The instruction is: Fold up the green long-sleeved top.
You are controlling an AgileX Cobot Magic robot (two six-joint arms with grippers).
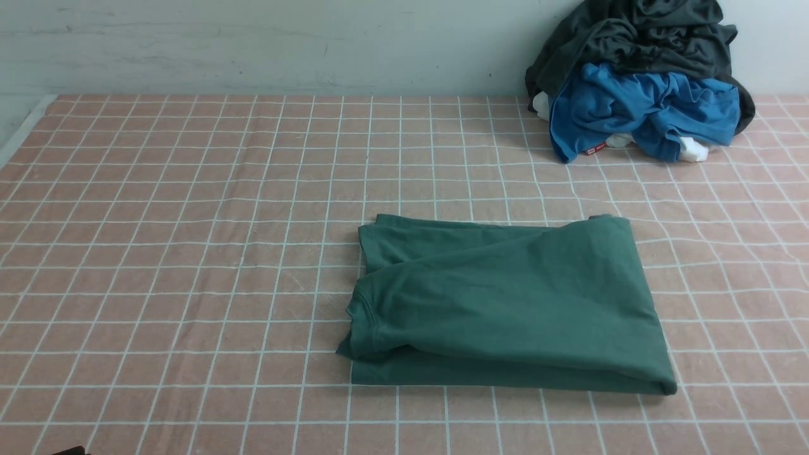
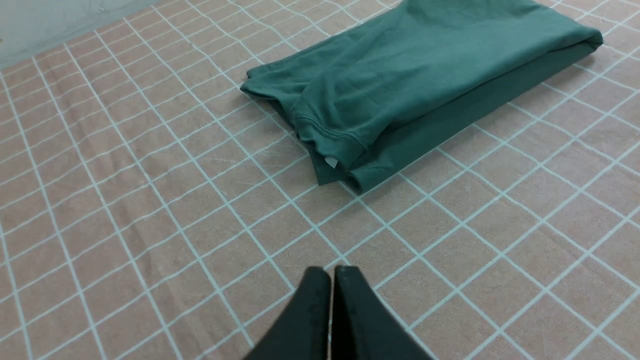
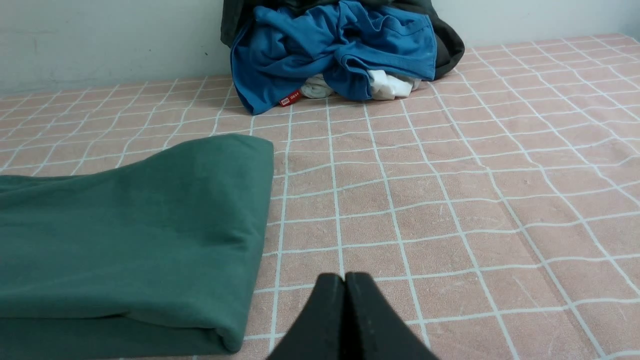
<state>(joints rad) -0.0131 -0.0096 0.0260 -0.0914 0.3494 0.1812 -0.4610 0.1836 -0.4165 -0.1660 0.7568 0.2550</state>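
The green long-sleeved top (image 1: 505, 303) lies folded into a flat rectangle on the checked pink cloth, a little right of the table's middle. Its layered edges face left and a rounded fold runs along its near right corner. In the left wrist view the green long-sleeved top (image 2: 415, 85) shows a ribbed hem and a small white tag. My left gripper (image 2: 331, 271) is shut and empty, hovering over bare cloth short of the top. My right gripper (image 3: 345, 276) is shut on nothing, just right of the green long-sleeved top (image 3: 125, 225). Neither gripper touches the garment.
A heap of clothes sits at the back right against the wall: a dark grey-black garment (image 1: 638, 38) over a bright blue one (image 1: 638, 107), with white fabric (image 1: 692, 150) beneath. The checked pink cloth (image 1: 189, 221) covers the table.
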